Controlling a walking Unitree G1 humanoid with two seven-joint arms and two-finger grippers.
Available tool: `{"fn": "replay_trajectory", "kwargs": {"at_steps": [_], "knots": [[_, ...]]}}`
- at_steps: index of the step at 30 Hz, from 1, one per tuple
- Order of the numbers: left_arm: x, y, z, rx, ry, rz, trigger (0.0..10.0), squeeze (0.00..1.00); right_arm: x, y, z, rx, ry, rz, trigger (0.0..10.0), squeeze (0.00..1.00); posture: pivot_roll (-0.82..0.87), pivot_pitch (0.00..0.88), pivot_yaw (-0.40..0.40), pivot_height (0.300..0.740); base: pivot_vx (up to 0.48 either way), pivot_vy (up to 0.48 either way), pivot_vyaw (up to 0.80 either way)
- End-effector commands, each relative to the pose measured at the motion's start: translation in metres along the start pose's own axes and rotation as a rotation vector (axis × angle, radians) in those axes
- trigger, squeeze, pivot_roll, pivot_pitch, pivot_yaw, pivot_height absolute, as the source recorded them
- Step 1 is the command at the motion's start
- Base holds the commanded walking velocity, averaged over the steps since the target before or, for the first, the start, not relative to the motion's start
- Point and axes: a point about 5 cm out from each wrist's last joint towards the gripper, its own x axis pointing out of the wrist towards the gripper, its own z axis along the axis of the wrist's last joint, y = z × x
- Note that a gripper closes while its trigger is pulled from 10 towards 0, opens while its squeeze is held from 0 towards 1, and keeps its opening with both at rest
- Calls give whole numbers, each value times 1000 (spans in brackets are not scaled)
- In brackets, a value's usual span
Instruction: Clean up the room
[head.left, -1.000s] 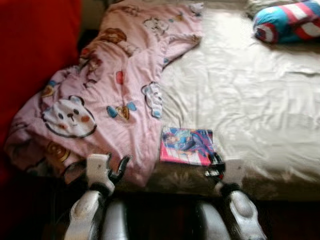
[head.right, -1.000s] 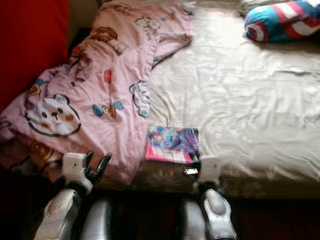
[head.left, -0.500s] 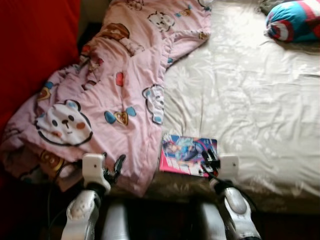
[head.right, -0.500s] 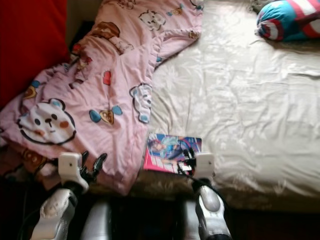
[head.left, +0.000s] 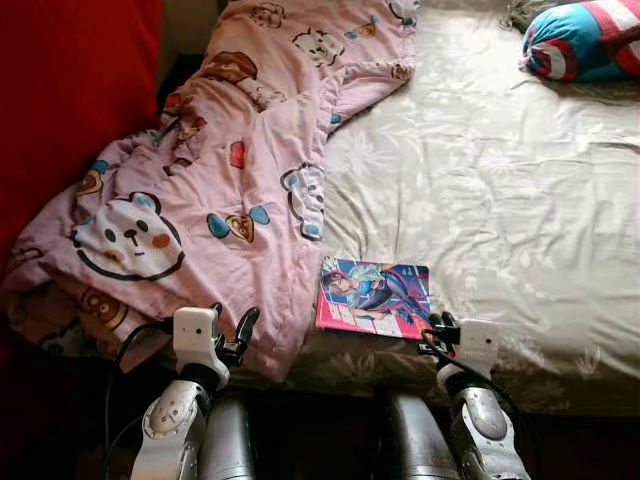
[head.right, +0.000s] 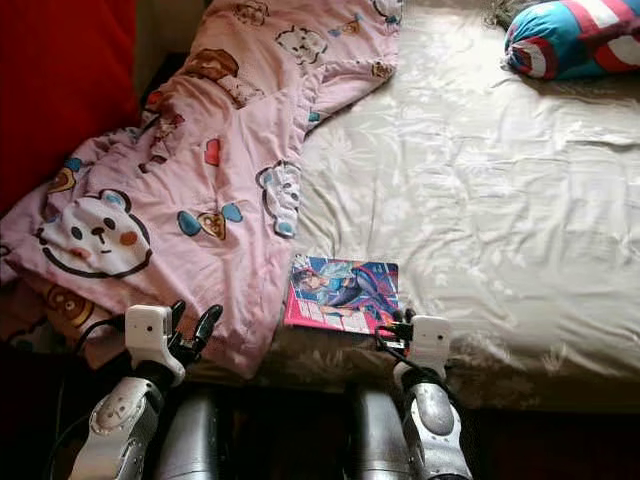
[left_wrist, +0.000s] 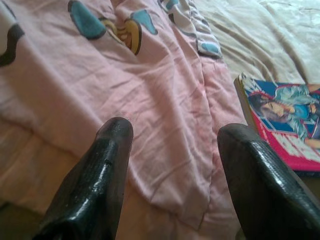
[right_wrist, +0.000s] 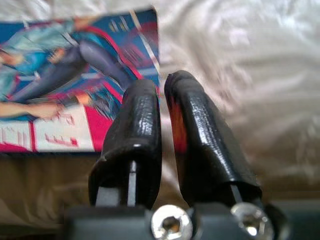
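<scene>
Right wrist view showed the right gripper (right_wrist: 162, 95) with its two black fingers (right_wrist: 137, 125) pressed almost together, holding nothing, their tips just at the near right corner of the comic book (right_wrist: 65, 75). The book lay flat on the cream bed sheet (head.left: 500, 170), near the bed's front edge, its left side just beside the hem of the pink cartoon blanket (head.left: 200, 190).

The left gripper (head.left: 228, 330) hovered over the blanket's lower edge with its fingers (left_wrist: 100, 170) spread wide, empty. The blanket sprawled in a heap across the left of the bed, part of it hanging over the edge toward the floor. A striped blue and red pillow (head.left: 585, 40) sat at the far right corner.

The risk, as I judged it: with fingers this narrow and the book flat on soft bedding, a push forward would likely slide the book away rather than get under its cover. The thin cover could also bend or tear if pinched at the corner alone
</scene>
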Motion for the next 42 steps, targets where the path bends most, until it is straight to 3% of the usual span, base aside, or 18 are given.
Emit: {"fn": "replay_trajectory", "kwargs": {"at_steps": [1,9,13,28,29,34,42], "knots": [[-5,3,-4,9,20,8,10000,0,-1,-3,-4,85,17,-29,10000,1000,76,234,-20,566,0,0,0],[-6,5,-2,20,17,8,10000,0,-2,-2,-12,216,54,-43,10000,1000,93,237,-9,566,0,0,0],[-8,7,-1,32,20,11,10000,0,0,-1,-13,324,55,-55,10000,1000,100,248,0,566,0,0,0],[-14,12,0,59,36,16,10000,0,9,-6,-4,391,27,-38,10000,1000,136,287,32,566,0,0,0],[-15,13,1,61,36,17,10000,0,10,-5,-4,387,28,-28,10000,0,140,290,36,566,0,0,0],[-18,17,3,74,42,18,10000,0,12,-6,-3,442,24,-11,10000,0,154,300,50,566,0,0,0],[-23,22,6,93,54,17,10000,0,13,-10,0,444,7,9,10000,0,175,313,79,566,0,0,0]]}}
